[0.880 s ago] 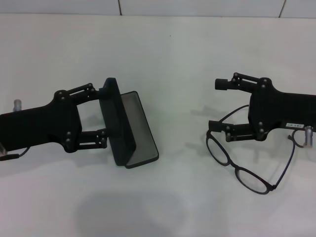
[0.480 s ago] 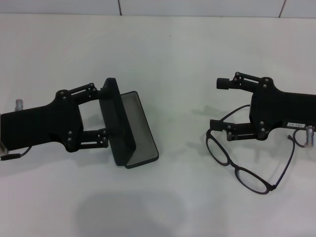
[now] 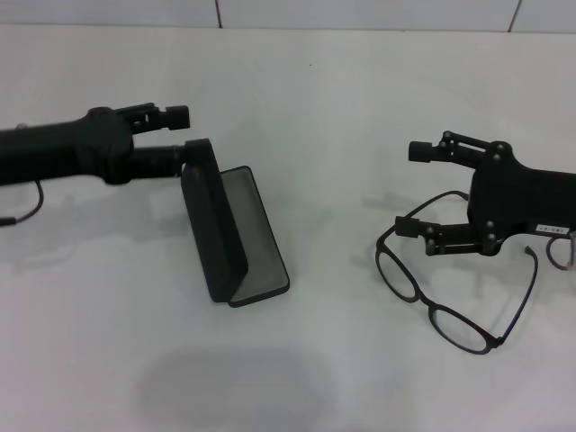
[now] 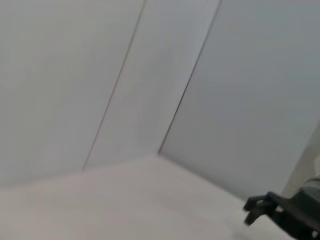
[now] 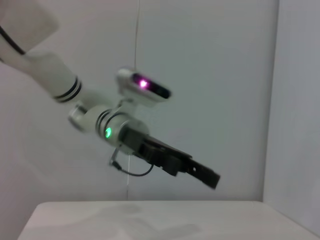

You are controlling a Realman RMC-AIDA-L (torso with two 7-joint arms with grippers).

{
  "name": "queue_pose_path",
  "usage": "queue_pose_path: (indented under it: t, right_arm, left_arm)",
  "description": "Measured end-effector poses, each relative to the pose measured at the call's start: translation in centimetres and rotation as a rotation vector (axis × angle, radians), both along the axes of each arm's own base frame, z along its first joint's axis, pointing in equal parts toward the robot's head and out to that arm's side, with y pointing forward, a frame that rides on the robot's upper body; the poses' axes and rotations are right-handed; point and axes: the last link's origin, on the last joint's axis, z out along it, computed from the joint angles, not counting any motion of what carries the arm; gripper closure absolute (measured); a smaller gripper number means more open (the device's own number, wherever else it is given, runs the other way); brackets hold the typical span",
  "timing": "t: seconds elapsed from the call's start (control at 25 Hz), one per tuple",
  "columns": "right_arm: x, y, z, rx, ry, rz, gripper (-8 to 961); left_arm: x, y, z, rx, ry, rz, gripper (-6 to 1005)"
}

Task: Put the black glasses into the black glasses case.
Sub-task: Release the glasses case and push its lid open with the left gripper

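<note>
Bright, even overhead light; soft shadows on the white table (image 3: 324, 108); both wrist views blurred

black glasses (image 3: 438, 292): thin black frame, clear lenses.
black glasses case (image 3: 229, 236): black shell, grey lining inside.
left gripper (image 3: 184, 132): black all over.
right gripper (image 3: 409, 189): black, small white label on the body.
left arm (image 5: 75, 97): white with black rings, magenta and green lights lit.
tabletop (image 3: 324, 117): plain white.
wall (image 3: 360, 13): pale tiles, dark seams.
</note>
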Motion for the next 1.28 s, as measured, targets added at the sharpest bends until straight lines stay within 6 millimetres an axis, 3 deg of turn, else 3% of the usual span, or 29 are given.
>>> queue_pose_path:
  t: [0.12,0.32,0.72,1.28]
  right_arm:
    - [0.2,0.0,0.2,0.013,-0.003,-0.006,63]
    - [0.6,0.0,0.4,0.03,-0.015,-0.019,63]
    - [0.7,0.3,0.4,0.042,-0.027,-0.028,63]
    - [0.6,0.4,0.4,0.038,-0.033,-0.023,63]
  left_arm:
    - [1.0,1.6,0.4,-0.094,0.086,0.135,127]
    - [2.0,2.2,0.2,-0.132,0.266,0.316,128]
    - [1.4,2.1,0.0,-0.212,0.296,0.497,128]
    - [1.5,2.2,-3.0,-0.291,0.287,0.502,129]
